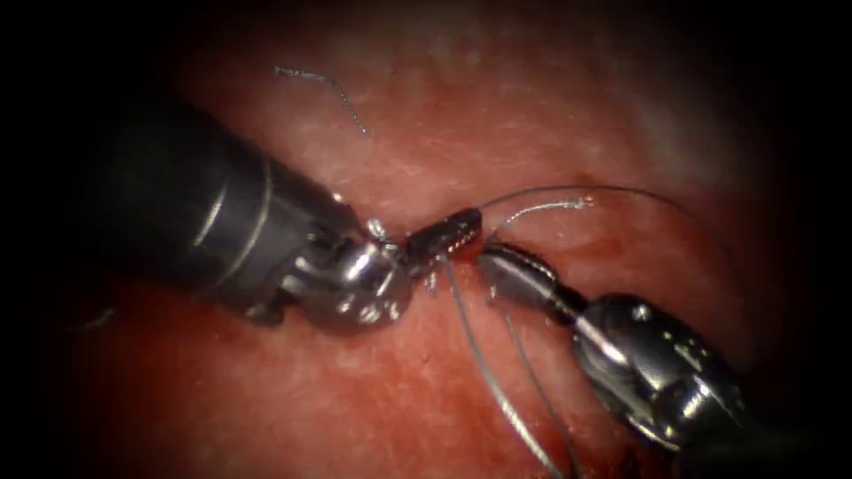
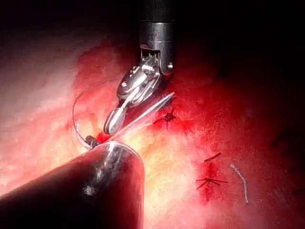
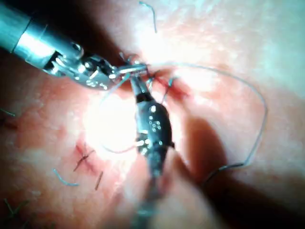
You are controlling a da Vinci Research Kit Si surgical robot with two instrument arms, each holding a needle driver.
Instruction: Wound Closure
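Here the left gripper (image 1: 448,237) pinches thread (image 1: 484,368); the right gripper (image 1: 506,266), at four o'clock, looks closed, its hold unclear; needle hard to make out.

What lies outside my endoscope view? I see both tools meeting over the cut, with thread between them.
Observer: The left wrist view shows a dark knotted stitch beside the right arm's silver tool.
Operator: Any more stitches?
Observer: A second dark stitch lies further along, with a pale cut end of thread beside it.
Operator: Where does the thin grey thread go?
Observer: In the right wrist view the thread makes a wide loop that doubles back; the left arm's tool is shut on it.
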